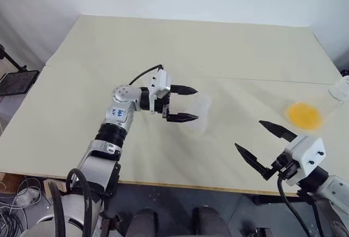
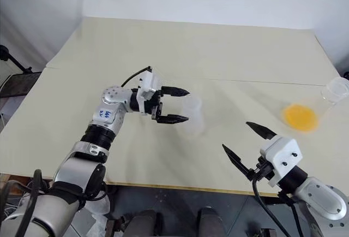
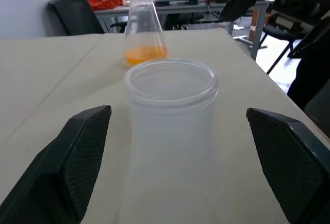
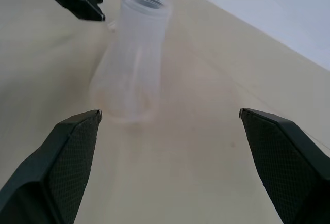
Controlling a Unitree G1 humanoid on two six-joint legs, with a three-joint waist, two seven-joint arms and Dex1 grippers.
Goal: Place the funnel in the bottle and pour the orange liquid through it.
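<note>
Cream table [image 1: 109,51] against white wall; both hands [image 1: 181,104] [image 1: 265,142] wide open, empty; clear bottle [image 1: 197,114] upright.

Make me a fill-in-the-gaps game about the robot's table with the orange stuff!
1. The liquid in the flask is coloured ___.
2. The left gripper has its fingers ___, one on each side of the bottle.
3. The bottle is not lying down; it stands ___ on the table.
Missing words: orange; open; upright.
</note>
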